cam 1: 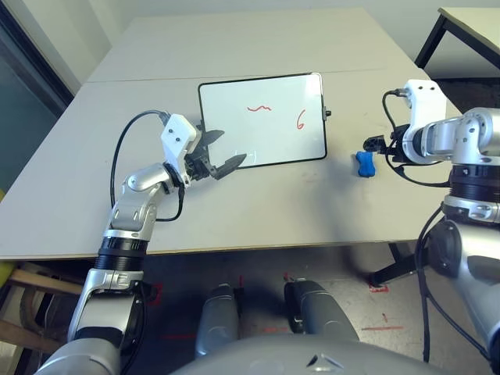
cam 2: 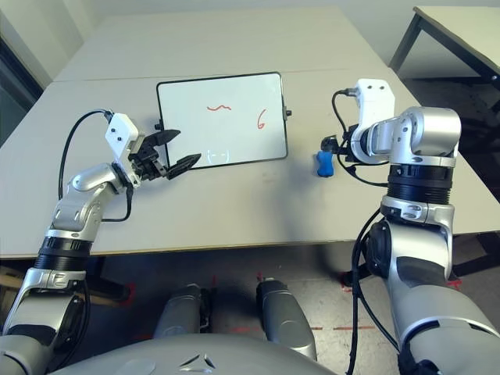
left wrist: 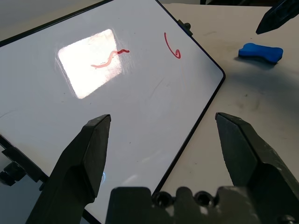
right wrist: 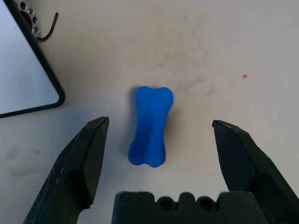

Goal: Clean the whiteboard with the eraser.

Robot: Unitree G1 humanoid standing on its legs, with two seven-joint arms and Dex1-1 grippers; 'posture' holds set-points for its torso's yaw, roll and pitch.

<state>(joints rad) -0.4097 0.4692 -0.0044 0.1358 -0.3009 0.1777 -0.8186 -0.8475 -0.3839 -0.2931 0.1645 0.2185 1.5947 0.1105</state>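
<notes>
A white whiteboard (cam 1: 262, 121) with a dark frame is showing red scribbles; a bright blue eraser (right wrist: 150, 126) is lying on the beige table (cam 1: 258, 47).

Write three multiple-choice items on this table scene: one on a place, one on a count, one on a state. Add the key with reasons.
1. Where does the eraser lie?
A. on the whiteboard
B. on the table beside the whiteboard
C. in the left pincer

2. How many red marks are on the whiteboard?
A. two
B. four
C. none

3. How is the right pincer?
A. shut on the eraser
B. shut and empty
C. open over the eraser

Key: B, it rests on bare table off the board's right edge; A, a squiggle and a curl; C, its fingers stand apart either side of the eraser.
</notes>
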